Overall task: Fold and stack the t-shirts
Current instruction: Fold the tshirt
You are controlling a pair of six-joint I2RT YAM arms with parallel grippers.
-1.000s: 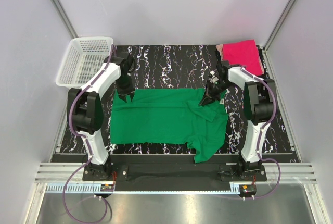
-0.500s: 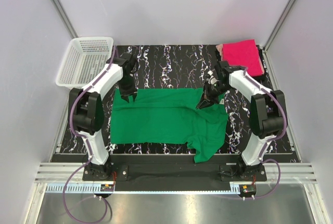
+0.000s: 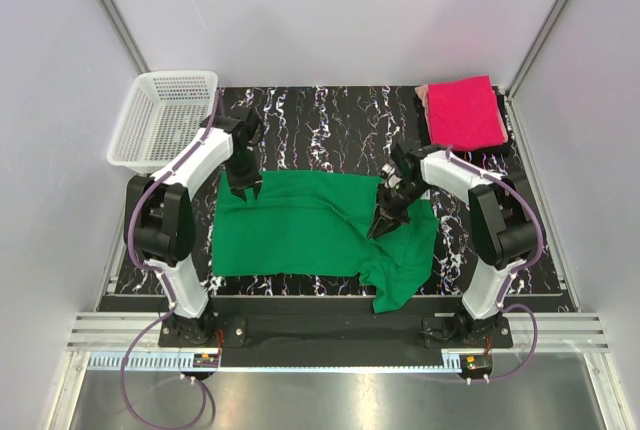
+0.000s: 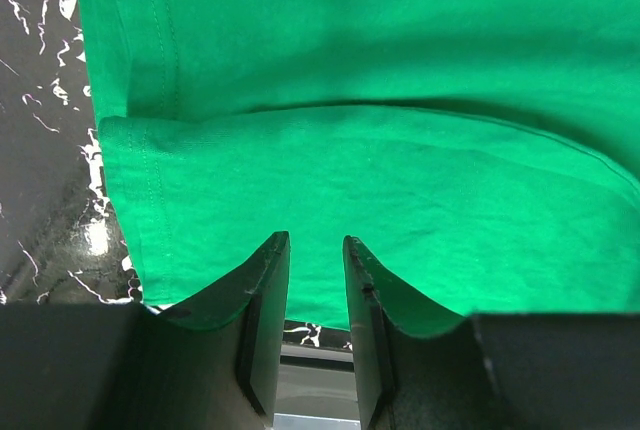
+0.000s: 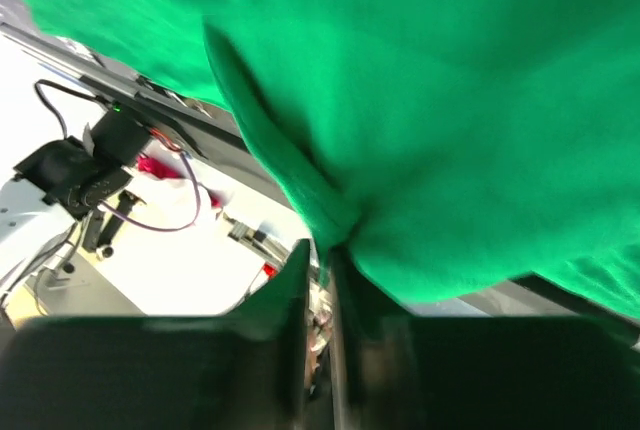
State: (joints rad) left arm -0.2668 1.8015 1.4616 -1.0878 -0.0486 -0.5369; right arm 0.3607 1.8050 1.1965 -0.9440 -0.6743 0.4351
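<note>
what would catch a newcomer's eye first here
The bright green t-shirt spread mid-table, the left gripper at its far left corner and the right gripper pinching a raised fold on its right side. Then the hot pink t-shirt at the far right corner and the white basket at far left.
</note>
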